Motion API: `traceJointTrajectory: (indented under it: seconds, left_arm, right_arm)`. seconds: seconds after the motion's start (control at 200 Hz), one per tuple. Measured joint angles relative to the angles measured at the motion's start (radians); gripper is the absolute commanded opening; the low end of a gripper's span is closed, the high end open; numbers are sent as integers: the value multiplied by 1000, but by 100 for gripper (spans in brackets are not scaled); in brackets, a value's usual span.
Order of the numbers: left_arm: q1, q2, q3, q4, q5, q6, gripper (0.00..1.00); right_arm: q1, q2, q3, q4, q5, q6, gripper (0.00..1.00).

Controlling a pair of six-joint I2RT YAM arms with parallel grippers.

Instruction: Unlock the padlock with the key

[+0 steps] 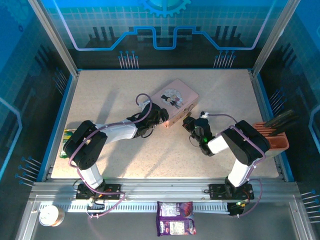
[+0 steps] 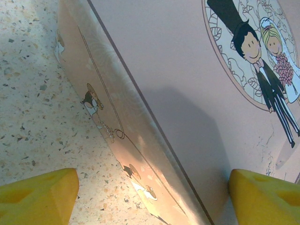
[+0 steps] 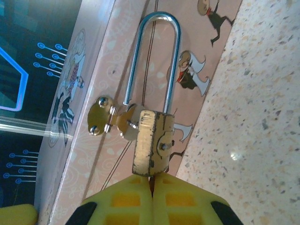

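padlock point(image 3: 152, 143) is off hasp point(image 3: 105, 119) of tin point(image 1: 175, 97); my right gripper point(image 3: 152, 186) pinches key point(image 3: 151, 179) at its base, left gripper point(image 2: 152, 197) open astride tin. i judge key seated and already twisted.

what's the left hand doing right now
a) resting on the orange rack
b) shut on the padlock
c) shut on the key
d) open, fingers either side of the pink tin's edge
d: in the left wrist view the left hand is open, its yellow fingers standing wide apart with the long edge of the pink tin between them.
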Motion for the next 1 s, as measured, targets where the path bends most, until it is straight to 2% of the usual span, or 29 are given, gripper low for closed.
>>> traceJointTrajectory:
  seconds: [0.3, 0.59, 0.765, 1.001]
  left_arm:
    - [0, 0, 2, -4, 0, 1, 85]
    - [21, -35, -26, -5, 37, 45, 87]
    - [27, -145, -101, -36, 85, 148, 92]
    - [44, -379, -276, 1, 115, 264, 95]
  right_arm:
    - [-46, -40, -50, -1, -29, -17, 0]
    - [-55, -163, -87, -118, -98, -87, 0]
    - [-49, -285, -101, -297, -156, -173, 0]
    - [31, -460, -56, -678, -173, -327, 0]
